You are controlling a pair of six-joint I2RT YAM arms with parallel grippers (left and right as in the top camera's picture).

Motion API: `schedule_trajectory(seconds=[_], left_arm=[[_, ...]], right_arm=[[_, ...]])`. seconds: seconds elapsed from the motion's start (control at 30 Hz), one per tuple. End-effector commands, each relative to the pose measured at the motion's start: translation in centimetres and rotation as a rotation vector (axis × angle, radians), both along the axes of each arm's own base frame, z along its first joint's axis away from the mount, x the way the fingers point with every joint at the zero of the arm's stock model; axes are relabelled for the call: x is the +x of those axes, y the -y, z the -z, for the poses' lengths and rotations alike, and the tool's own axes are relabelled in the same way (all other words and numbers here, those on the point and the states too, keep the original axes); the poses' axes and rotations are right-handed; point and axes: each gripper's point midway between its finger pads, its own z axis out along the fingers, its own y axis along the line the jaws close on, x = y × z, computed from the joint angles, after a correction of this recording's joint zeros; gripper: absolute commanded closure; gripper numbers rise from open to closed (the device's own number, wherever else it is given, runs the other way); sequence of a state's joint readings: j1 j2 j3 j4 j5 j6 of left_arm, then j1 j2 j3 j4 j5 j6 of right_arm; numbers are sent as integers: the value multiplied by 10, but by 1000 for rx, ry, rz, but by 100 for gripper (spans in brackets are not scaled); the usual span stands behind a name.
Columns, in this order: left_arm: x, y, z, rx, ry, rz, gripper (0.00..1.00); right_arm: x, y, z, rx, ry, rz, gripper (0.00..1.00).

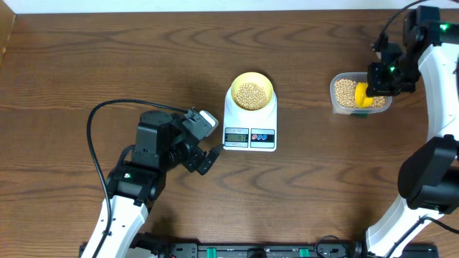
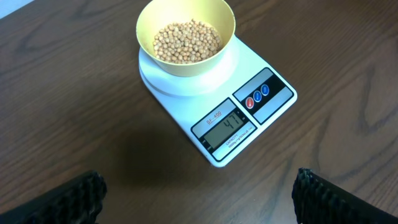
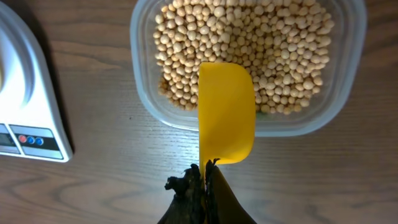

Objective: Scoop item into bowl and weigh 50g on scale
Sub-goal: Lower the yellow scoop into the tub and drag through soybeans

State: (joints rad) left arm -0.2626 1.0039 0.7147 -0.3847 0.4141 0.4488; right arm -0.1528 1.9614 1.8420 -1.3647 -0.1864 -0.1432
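Right gripper [image 3: 204,169] clenching yellow plastic scoop [image 3: 226,112] over clear tub [image 3: 140,37] of tan beans [image 3: 249,31]; left gripper [image 2: 199,202] released; a heaped load would likely risk white scale [image 2: 186,115] overshooting 50g

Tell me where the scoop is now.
Overhead, the scoop is at the far right, held by the right gripper across the rim of the bean tub, right of the scale.
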Motion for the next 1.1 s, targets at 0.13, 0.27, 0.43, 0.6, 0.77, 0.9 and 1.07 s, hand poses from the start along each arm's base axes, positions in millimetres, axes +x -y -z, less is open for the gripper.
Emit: schedule_trajectory(seconds=[0.13, 0.27, 0.43, 0.6, 0.77, 0.9, 1.07], left_arm=[[1, 1, -7, -11, 16, 6, 2], [1, 1, -7, -11, 16, 6, 2], [1, 1, -7, -11, 16, 6, 2], [1, 1, -7, -11, 16, 6, 3], [1, 1, -7, -11, 16, 6, 2], [1, 1, -7, -11, 16, 7, 2], [1, 1, -7, -11, 16, 7, 2]], right_arm=[[2, 0, 20, 5, -6, 2, 99], [9, 2, 25, -1, 15, 31, 99], [20, 4, 30, -2, 54, 87, 99], [28, 5, 38, 3, 82, 111, 99], [29, -1, 38, 38, 88, 105, 99], [26, -7, 40, 70, 77, 100, 99], [18, -15, 48, 104, 45, 95, 99]])
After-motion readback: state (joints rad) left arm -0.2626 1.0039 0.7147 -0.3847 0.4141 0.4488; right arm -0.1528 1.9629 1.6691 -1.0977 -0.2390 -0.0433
